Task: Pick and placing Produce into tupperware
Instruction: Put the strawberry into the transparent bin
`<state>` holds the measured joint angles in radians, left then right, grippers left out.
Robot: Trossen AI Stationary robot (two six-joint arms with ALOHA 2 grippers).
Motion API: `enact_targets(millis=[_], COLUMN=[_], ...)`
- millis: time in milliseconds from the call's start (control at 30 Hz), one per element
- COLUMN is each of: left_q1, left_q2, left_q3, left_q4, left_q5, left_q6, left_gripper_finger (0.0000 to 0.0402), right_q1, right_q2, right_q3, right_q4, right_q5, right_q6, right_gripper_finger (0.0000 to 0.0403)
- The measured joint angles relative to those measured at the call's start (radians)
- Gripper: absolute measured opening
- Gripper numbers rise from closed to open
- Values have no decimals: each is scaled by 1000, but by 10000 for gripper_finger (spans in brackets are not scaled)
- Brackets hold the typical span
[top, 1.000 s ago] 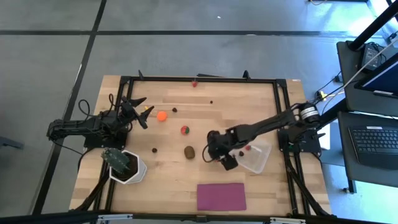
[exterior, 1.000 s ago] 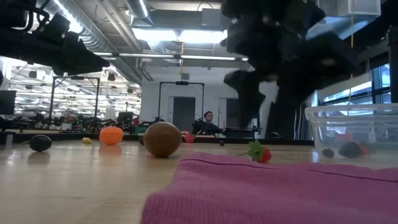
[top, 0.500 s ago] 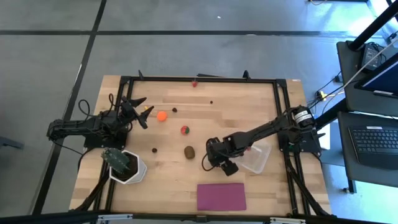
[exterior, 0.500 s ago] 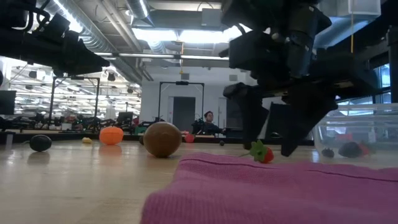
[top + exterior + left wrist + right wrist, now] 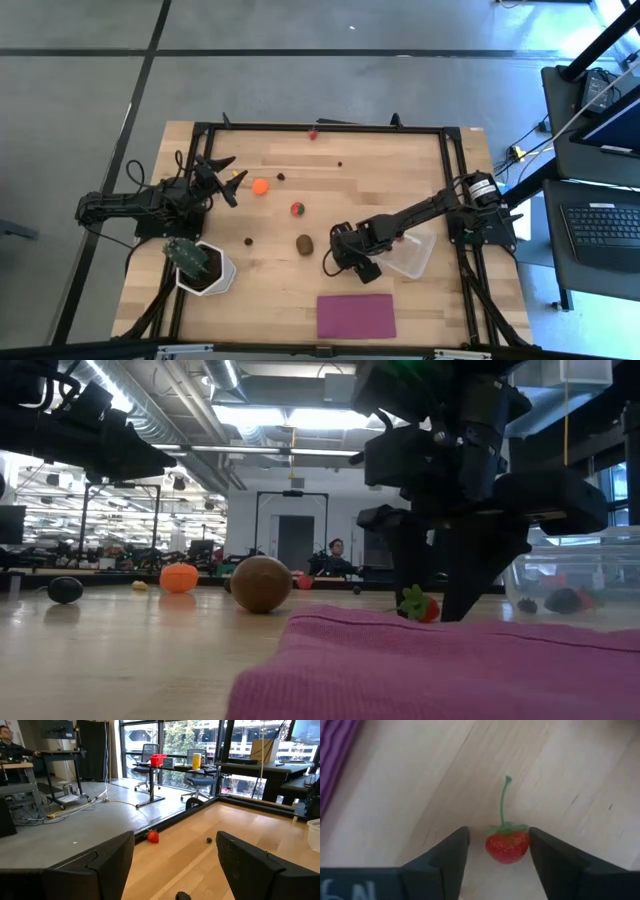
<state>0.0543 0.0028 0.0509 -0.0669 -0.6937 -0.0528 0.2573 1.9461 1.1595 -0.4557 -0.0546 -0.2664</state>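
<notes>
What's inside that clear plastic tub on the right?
Through the tub's clear wall, the low view shows two small dark pieces on its floor. The right arm in front covers its left part, so anything there is hidden.

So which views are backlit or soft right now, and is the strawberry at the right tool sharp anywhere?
Low view: right tool a backlit silhouette, magenta cloth blurred up close. Right wrist view: strawberry sharp between the fingers, evenly lit. Left wrist view: bright windows behind.
</notes>
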Motion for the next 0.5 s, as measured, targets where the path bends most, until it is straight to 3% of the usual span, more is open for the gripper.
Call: enact_targets(millis=[267, 500], left_q1=[0, 0], left_q2=[0, 0], left_q3=[0, 0], left_q4=[0, 0], left_q5=[0, 0], left_q6=[0, 0], left_gripper_finger=[274, 274], right_q1=[0, -27], right_q2=[3, 10], right_q3=[6, 120], right_q4=[-20, -218], right_q5=[6, 63], right_q6=[56, 49], right_gripper_finger=[118, 116])
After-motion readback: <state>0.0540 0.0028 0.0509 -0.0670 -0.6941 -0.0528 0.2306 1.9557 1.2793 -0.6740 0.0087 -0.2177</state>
